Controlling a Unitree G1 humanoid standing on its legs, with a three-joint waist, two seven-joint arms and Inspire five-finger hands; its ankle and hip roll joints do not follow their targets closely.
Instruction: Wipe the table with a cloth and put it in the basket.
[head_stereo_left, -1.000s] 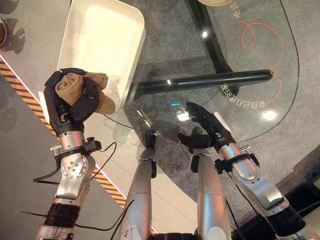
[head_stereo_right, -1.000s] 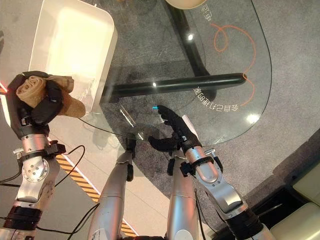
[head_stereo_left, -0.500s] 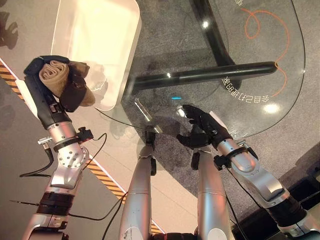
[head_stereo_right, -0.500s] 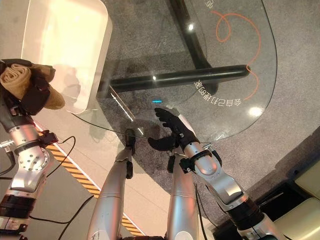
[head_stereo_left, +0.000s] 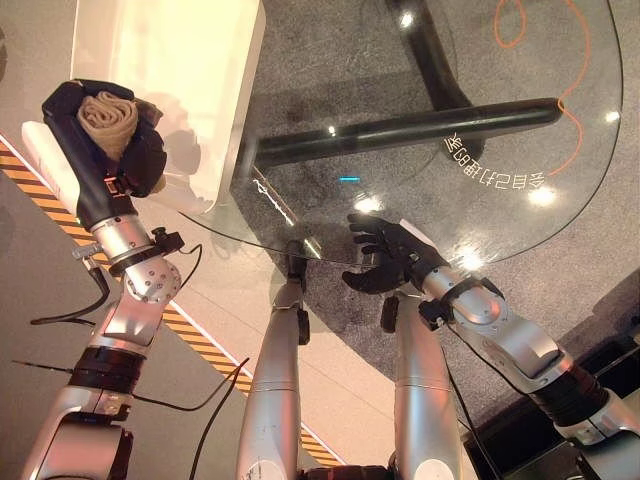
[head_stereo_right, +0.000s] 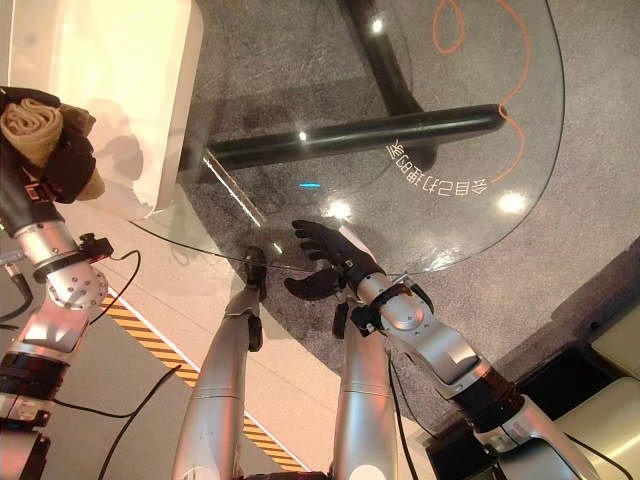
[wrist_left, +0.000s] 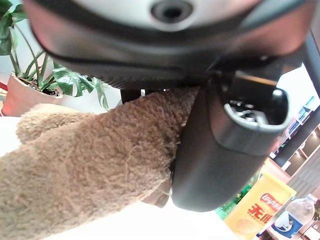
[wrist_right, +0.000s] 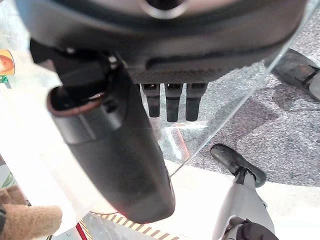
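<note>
A rolled brown cloth (head_stereo_left: 108, 118) sits in my left hand (head_stereo_left: 88, 175), which is shut on it and raised at the near left corner of the white basket (head_stereo_left: 232, 100). In the left wrist view the thumb (wrist_left: 225, 150) presses against the cloth (wrist_left: 90, 160). My right hand (head_stereo_left: 392, 250) is open at the near edge of the glass table (head_stereo_left: 330, 90), fingers (wrist_right: 172, 105) straight and holding nothing.
The basket stands on the left part of the table, over the glass edge. A black bar (head_stereo_left: 400, 128) of the table base shows through the glass. An orange line (head_stereo_left: 580, 90) curls at the far right. Striped tape (head_stereo_left: 200, 340) crosses the floor.
The camera has shifted. My left hand has carried the cloth further along the basket's left side. My right hand has drawn back slightly toward the table's near edge.
</note>
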